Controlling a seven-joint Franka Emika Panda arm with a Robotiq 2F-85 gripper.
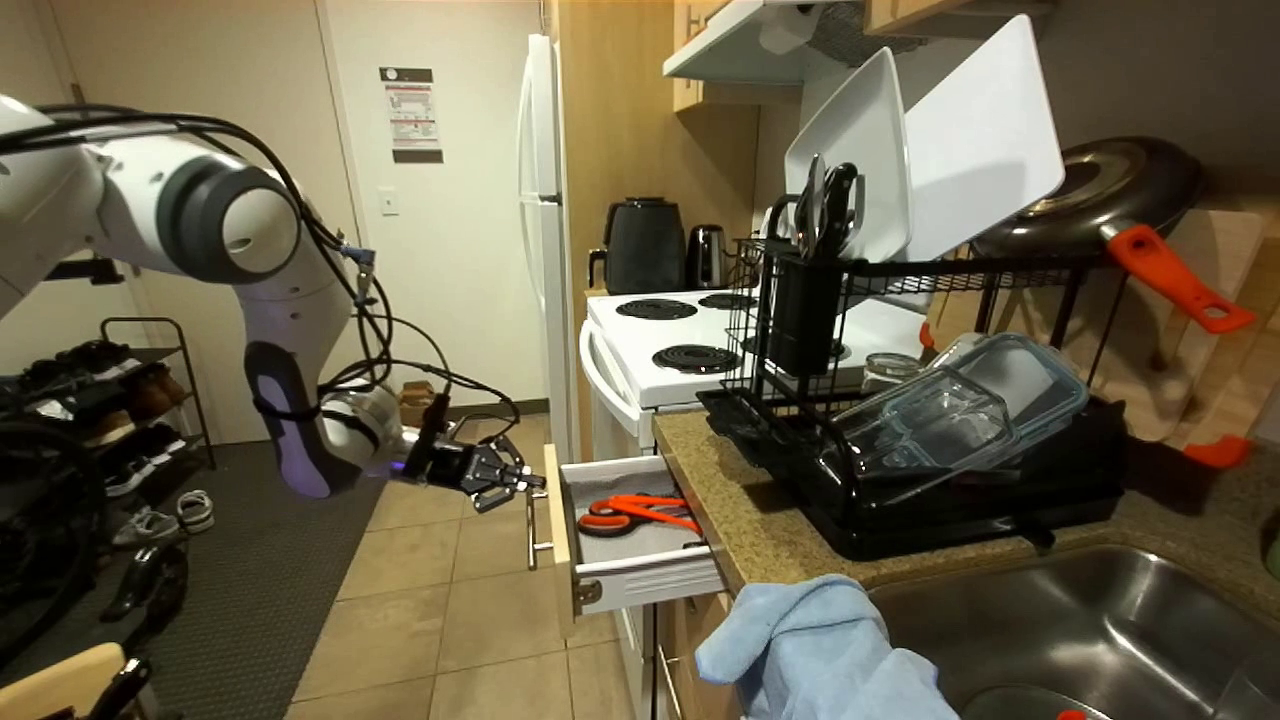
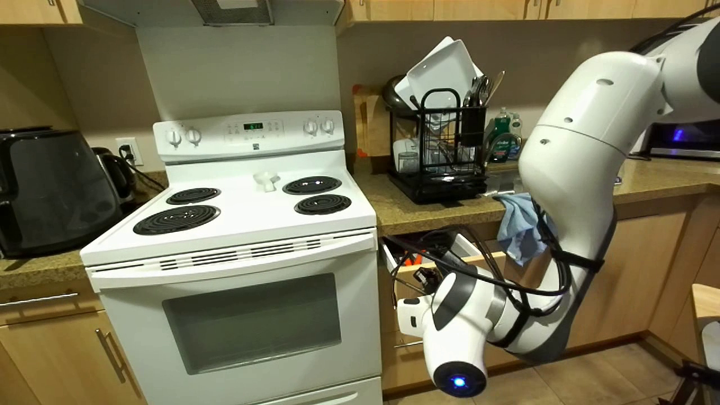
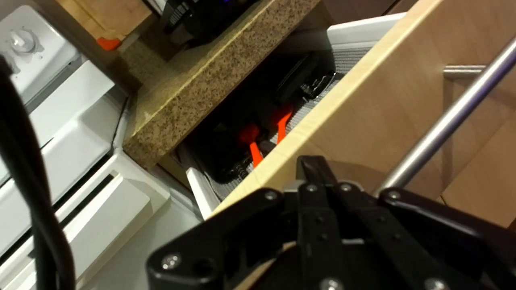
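Hand (image 1: 536, 482) closed, nearly level, tip just beside drawer front (image 3: 383, 117).

In an exterior view, your arm (image 2: 574, 180) partly hides the drawer (image 2: 405, 276). Your wrist view cuts off the handle (image 3: 447, 124), and the bench (image 3: 215, 82) hides the drawer's back.

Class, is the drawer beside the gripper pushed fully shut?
No; in an exterior view, the drawer stands pulled out from under the counter, with orange items showing inside.
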